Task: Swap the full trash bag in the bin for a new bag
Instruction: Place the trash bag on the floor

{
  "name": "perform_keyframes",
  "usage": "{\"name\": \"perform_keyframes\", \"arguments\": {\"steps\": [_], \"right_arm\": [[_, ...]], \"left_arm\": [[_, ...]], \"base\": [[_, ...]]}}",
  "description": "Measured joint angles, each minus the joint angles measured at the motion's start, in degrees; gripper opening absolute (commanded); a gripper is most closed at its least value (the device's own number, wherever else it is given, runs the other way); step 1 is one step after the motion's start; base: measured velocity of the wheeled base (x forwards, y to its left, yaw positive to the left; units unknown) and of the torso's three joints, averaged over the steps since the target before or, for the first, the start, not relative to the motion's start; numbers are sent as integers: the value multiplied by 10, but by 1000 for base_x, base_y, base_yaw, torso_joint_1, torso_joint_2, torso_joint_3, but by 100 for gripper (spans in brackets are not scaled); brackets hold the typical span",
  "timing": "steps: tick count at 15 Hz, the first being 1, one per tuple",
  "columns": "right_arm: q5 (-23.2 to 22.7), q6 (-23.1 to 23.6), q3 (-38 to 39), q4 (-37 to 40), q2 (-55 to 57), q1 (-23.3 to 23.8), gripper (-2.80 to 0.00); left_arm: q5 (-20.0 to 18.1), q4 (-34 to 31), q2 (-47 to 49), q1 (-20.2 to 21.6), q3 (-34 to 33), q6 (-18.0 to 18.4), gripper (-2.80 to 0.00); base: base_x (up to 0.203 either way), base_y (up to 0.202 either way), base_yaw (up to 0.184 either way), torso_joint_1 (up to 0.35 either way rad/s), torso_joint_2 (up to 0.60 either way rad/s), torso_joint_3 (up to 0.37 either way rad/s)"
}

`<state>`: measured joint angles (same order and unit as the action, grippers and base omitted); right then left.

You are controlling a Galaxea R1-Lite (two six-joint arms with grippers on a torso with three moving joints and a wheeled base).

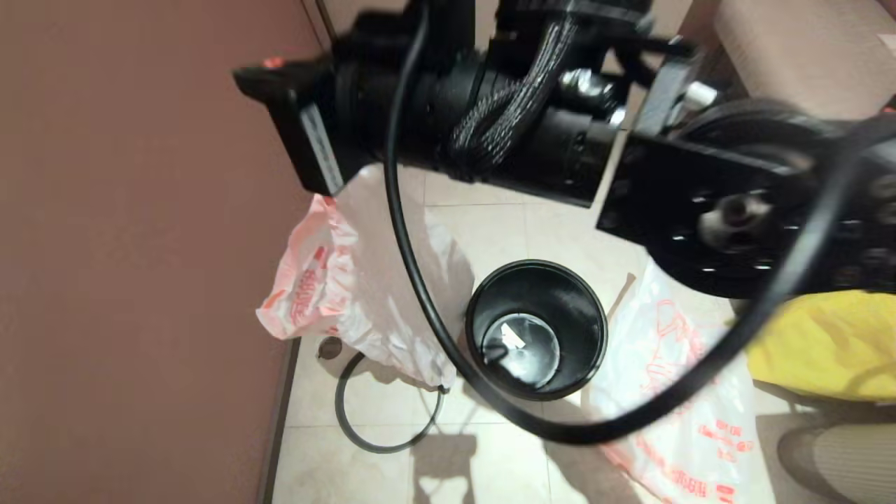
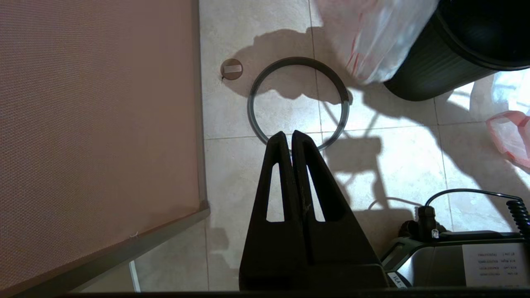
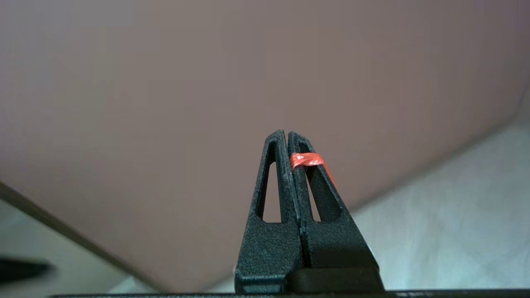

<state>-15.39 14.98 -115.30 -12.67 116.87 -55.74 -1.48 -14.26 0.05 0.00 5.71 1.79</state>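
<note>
Right pincer (image 3: 287, 133): fingers pressed together on the red-orange drawstring hem (image 3: 306, 159), raised at the upper left of the head view.
Full trash bag (image 1: 364, 294): hangs below that pincer at centre left, out of the bin, its bottom at the floor (over part of the grey rim ring).
Bin (image 1: 536, 329): centre, unlined, just right of the bag.
Rim ring (image 1: 381, 413): flat on the floor, lower left.
New bag (image 1: 686, 392): lower right, on the floor beside the bin.
Left pincer (image 2: 288, 134): closed, empty, above the ring.
</note>
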Motion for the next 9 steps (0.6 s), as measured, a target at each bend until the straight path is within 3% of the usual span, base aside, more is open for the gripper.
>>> {"name": "perform_keyframes", "arguments": {"steps": [3,9], "right_arm": [[-56,-1,0,-3,59,35,-280],[-51,6,-1,11,108,51,-280]], "left_arm": [[0,0,0,0,0,0,-280],[0,0,0,0,0,0,-280]], "base": [[0,0,0,0,0,0],[0,0,0,0,0,0]]}}
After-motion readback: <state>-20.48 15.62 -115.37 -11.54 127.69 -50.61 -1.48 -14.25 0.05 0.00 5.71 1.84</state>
